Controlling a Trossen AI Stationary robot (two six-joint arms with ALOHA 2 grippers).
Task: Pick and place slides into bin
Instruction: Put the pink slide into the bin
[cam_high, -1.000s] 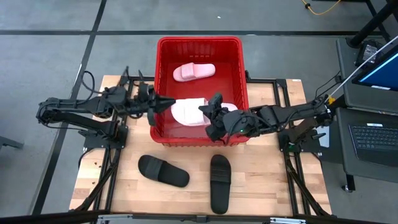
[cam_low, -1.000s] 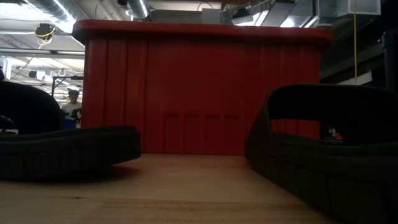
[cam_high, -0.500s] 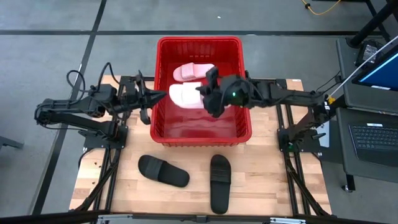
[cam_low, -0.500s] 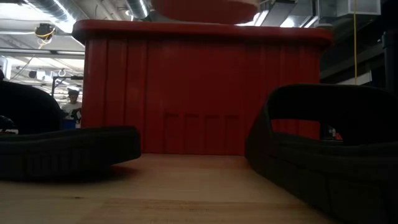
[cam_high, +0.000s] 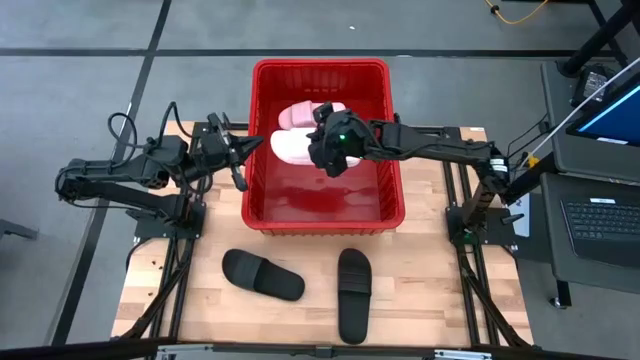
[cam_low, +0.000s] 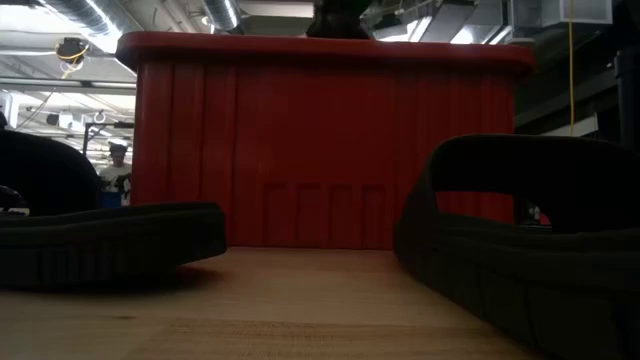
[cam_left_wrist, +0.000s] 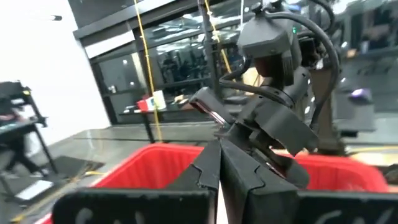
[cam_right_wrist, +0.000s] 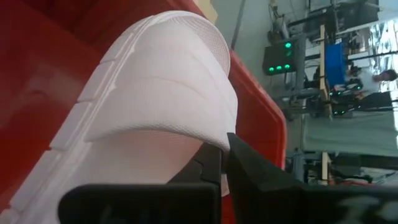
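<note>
The red bin (cam_high: 325, 195) stands at the table's far middle. One pale pink slide (cam_high: 312, 113) lies in its far end. My right gripper (cam_high: 322, 152) reaches over the bin, shut on the second pale pink slide (cam_high: 290, 147), which sits just in front of the first. My left gripper (cam_high: 244, 150) is shut and empty just outside the bin's left wall. Two black slides (cam_high: 263, 274) (cam_high: 354, 294) lie on their soles on the table in front of the bin. They also show in the low view (cam_low: 100, 240) (cam_low: 530, 250). My right gripper holds the pale pink slide at the lower edge of its wide strap (cam_right_wrist: 208, 138), near one side of the slide. The fingertips (cam_right_wrist: 208, 163) cover the place of contact. The fingers come from the table's right, slanting down. The slide is inside the bin; whether it rests on the floor, I cannot tell.
The bin's tall front wall (cam_low: 320, 150) blocks the low view of its inside; only my right gripper (cam_low: 335, 20) shows above the rim. Bare wood lies around the black slides. A desk with a laptop (cam_high: 600, 225) stands right of the table.
My right gripper has carried the pink slide from the bin's near wall, toward the far edge and a little left. It now sits lower, beside the other pink slide. My left gripper has drawn back from the bin's left wall toward the table's left.
</note>
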